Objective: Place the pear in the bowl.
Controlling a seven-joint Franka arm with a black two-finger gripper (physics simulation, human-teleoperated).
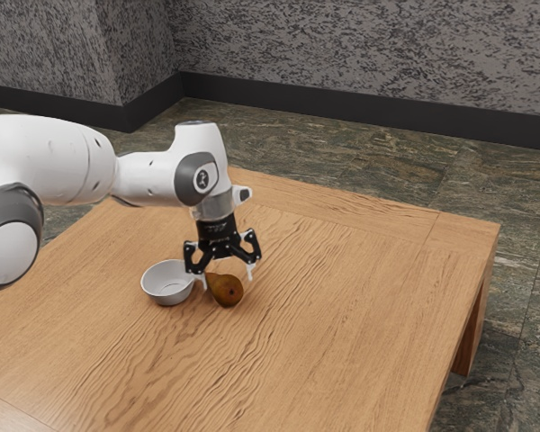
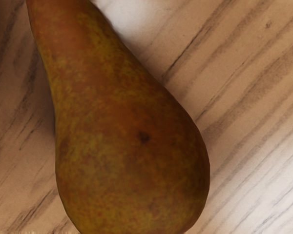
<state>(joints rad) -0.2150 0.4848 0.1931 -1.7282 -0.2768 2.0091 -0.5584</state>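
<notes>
Reached in from the exterior view's left with the white, grey-jointed robot arm (image 1: 63, 166), bent downward at the wrist. Saw the small, round, whitish bowl (image 1: 166, 294) upright on the brown wooden table (image 1: 342, 315), just beside the hand, toward the exterior view's left. Pointed the black two-finger gripper (image 1: 226, 275) down and held its fingers (image 1: 249, 269) wide apart. Could not tell touch from gap between the bowl's rim and the finger nearer to it. Found the smooth, reddish-brown pear (image 1: 226, 290) outside the bowl, lying on its side on the table, right under the hand and between the open fingers in the exterior view. Noted its narrow end toward the bowl and its fat end away from it. Saw it large beneath the hand in the wrist view, mottled yellow-green, marked by a small dark spot on the fat end, against dark-streaked wood grain. Farther off from the hand, toward the exterior view's right, saw the table's edge and a wooden leg (image 1: 471, 333) above the greenish stone floor (image 1: 531, 247).
</notes>
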